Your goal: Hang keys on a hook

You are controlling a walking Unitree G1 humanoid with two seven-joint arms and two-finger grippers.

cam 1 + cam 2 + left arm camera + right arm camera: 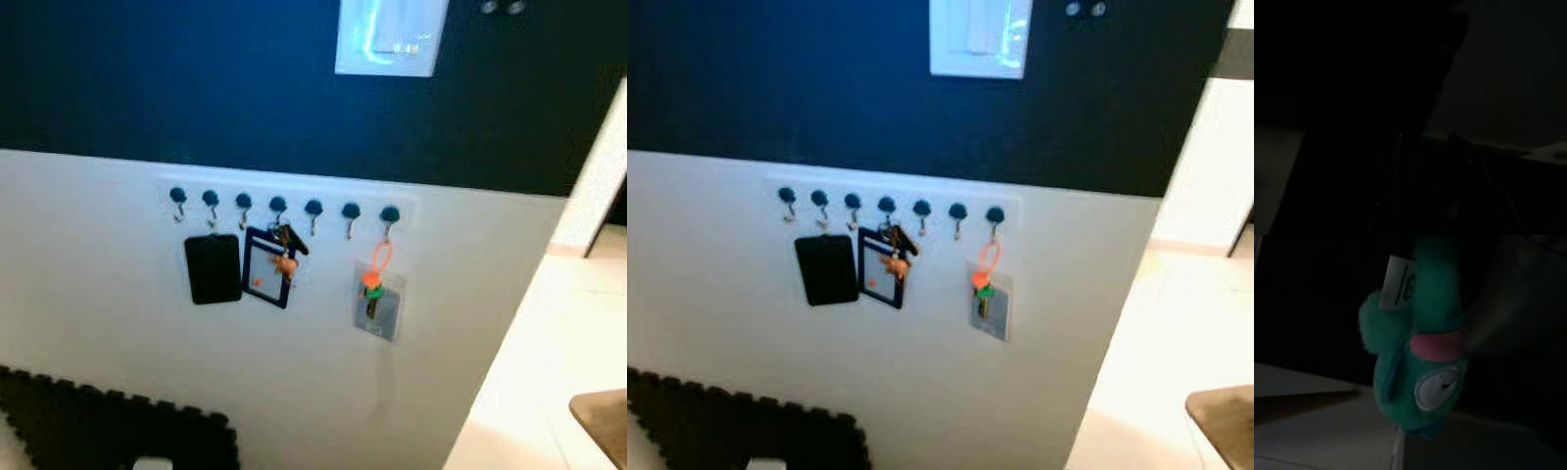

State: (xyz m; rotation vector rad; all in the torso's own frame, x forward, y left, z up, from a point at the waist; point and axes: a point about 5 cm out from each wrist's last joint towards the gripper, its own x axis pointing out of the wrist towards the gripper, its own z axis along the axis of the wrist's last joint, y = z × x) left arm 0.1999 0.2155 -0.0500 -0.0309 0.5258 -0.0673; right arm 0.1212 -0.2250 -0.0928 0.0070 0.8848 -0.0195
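Teal plush (1420, 352), a fuzzy charm with a white tag, dangles close before the right wrist camera, presumably the fob of the keys and carried low so it swings free; the right gripper's fingers are lost in the dark, so I cannot tell their grip. Mid-frame on the white wall runs a hook rail (284, 208); a black card (213, 268), a badge (267, 267) and an orange tag (378, 284) already hang there, other hooks bare. Left arm moves in shade.

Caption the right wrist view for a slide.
Teal plush toy with a white tag and pink band, close to the wrist camera in dim light.
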